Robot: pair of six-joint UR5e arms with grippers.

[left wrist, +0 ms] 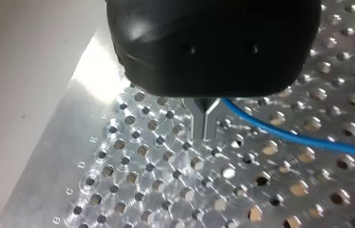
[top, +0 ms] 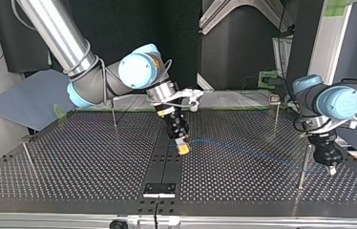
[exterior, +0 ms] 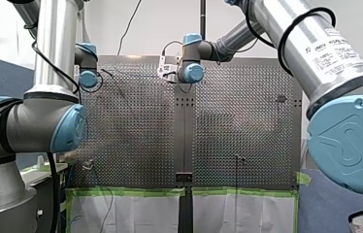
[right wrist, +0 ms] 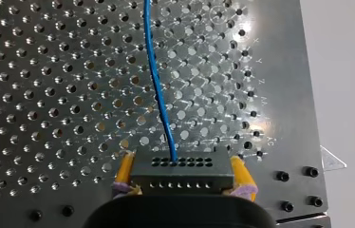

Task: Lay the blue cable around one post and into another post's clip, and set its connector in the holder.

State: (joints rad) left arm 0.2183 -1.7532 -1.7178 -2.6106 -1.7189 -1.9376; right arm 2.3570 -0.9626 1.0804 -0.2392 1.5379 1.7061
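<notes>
Right gripper has its yellow pads closed on the connector, at the middle of the top view. From it the blue cable runs across the table toward the lower right, reaching the left gripper, whose metal fingers are pressed together; whether they nip the cable I cannot tell. A post stands just beside that gripper. Risk, I judge: moving the connector could drag the cable clear of the post, or snag it there and twist the connector in the pads.

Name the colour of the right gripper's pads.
Yellow pads, best seen in the right wrist view, gripping the dark connector.
</notes>
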